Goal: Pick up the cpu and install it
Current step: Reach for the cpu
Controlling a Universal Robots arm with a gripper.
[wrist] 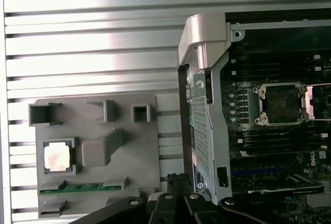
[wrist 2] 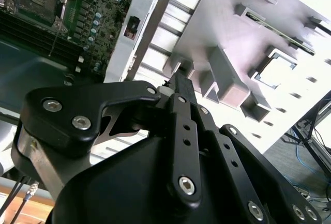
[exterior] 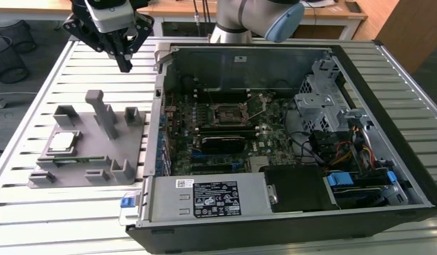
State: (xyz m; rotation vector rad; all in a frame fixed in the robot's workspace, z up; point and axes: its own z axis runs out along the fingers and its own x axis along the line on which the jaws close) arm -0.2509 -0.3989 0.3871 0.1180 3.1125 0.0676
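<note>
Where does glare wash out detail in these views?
First wrist view: the chip is blown out white, and the slatted table shows bright bands. Second wrist view: the grey fixture block glares near-white. Exterior view: the slatted table at the left is washed out white.

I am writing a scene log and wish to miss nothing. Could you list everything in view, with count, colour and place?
cpu: one, silvery top, seated in the fixture block.
fixture block: one, grey, on the table at the exterior view's left.
memory stick: one, green, in a fixture block slot beside the cpu.
computer case: one, black, open, beside the fixture block.
socket: one, silver-framed, on the board inside the computer case.
table: one, pale, slatted, under everything.
arm: one, grey with blue cap, behind the computer case.
gripper: one, black, fingers shut, holding nothing, over the table, apart from the fixture block.
</note>
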